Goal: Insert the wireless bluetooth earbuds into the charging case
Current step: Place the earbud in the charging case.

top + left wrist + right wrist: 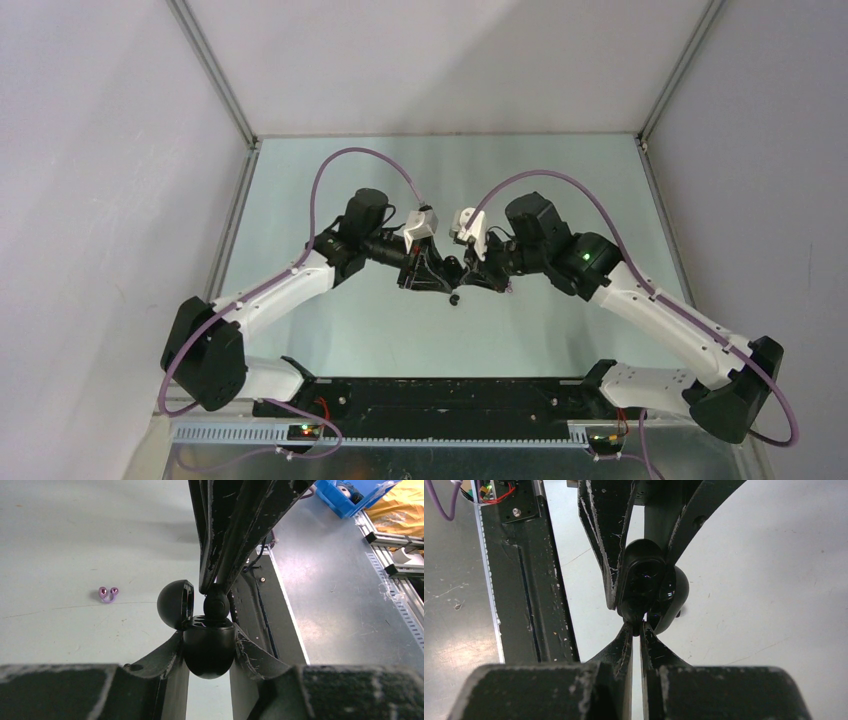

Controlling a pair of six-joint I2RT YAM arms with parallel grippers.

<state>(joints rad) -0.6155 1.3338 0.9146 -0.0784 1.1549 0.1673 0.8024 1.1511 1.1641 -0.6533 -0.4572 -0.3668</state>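
Pale green bench [330,330], scuffed, boxed in by plain grey walls [100,150] and metal frame rails [215,75]. Both arms reach inward, elbows out, wrists meeting mid-bench. Left end effector [209,647] is clamped on the black charging case [207,655], its lid [175,604] hinged open. Right end effector [641,628] is nearly closed, pinching a black earbud [216,605] right at the case's open top; touching or just above, can't tell. Purple earbud [108,594] lies on the bench, well apart from the case.
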